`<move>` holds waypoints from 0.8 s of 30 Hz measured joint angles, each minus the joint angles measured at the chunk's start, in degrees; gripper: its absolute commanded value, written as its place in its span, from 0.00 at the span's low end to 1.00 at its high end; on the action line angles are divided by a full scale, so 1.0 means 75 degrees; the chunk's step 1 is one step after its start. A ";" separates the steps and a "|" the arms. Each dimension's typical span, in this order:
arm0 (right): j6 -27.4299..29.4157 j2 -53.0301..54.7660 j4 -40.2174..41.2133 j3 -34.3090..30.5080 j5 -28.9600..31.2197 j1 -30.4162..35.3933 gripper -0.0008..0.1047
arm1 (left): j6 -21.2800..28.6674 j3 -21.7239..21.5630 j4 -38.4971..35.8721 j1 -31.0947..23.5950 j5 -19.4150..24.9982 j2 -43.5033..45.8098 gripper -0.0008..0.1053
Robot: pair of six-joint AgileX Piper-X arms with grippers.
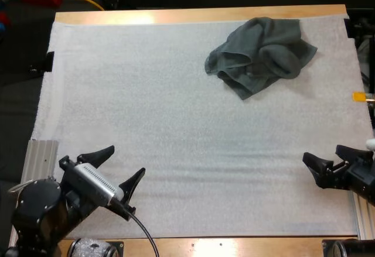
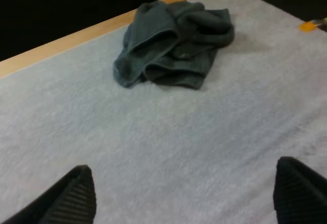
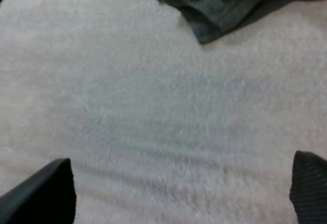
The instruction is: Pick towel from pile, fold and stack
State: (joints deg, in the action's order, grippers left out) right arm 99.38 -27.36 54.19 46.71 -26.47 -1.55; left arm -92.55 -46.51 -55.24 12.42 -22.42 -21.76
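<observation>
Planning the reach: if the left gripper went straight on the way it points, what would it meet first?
Likely the crumpled towel; left gripper faces it over bare mat, though height is unclear.

towel [image 1: 261, 55]: dk grey-green, plain, no print; creases read darker
mat [image 1: 146, 122]: white, fine fuzzy grain, faint grey shading across mid
tabletop [image 1: 199, 14]: lt wood, warm tan, shows as strip at far edge
left pincer [image 1: 126, 160]: black; fingers [image 2: 76, 198] w/ fine ribbed lines
right pincer [image 1: 321, 153]: black; fingers [image 3: 311, 188] w/ tiny dot texture
rail [image 1: 41, 157]: silver-grey metal, lengthwise ribs, at mat's near-left edge
</observation>
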 measured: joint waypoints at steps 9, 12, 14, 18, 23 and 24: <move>-0.0699 -0.0807 -0.1065 0.0000 -0.0261 -0.0039 0.79 | 0.0000 -0.0188 0.0200 0.0619 0.0000 -0.0776 0.66; -0.1022 -0.1102 -0.1557 0.0000 -0.0324 -0.0245 0.79 | 0.0000 -0.0188 0.0200 0.0618 0.0000 -0.0910 0.66; -0.1199 -0.1337 -0.1882 0.0000 -0.0326 -0.0476 0.79 | 0.0000 -0.0188 0.0235 0.0618 0.0000 -0.0921 0.66; -0.1644 -0.1850 -0.2526 0.0000 -0.0033 -0.0997 0.79 | 0.0000 -0.0188 0.0286 0.0618 0.0000 -0.0920 0.66; -0.2093 -0.2462 -0.3354 0.0000 0.0683 -0.1484 0.79 | 0.0000 -0.0188 0.0286 0.0618 0.0000 -0.0920 0.66; -0.2197 -0.2575 -0.3480 0.0000 0.0855 -0.1506 0.79 | 0.0000 -0.0188 0.0286 0.0618 0.0000 -0.0920 0.66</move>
State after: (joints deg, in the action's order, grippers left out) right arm 82.90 -46.67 28.09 46.71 -20.06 -12.84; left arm -92.55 -47.92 -53.10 17.06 -22.42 -28.66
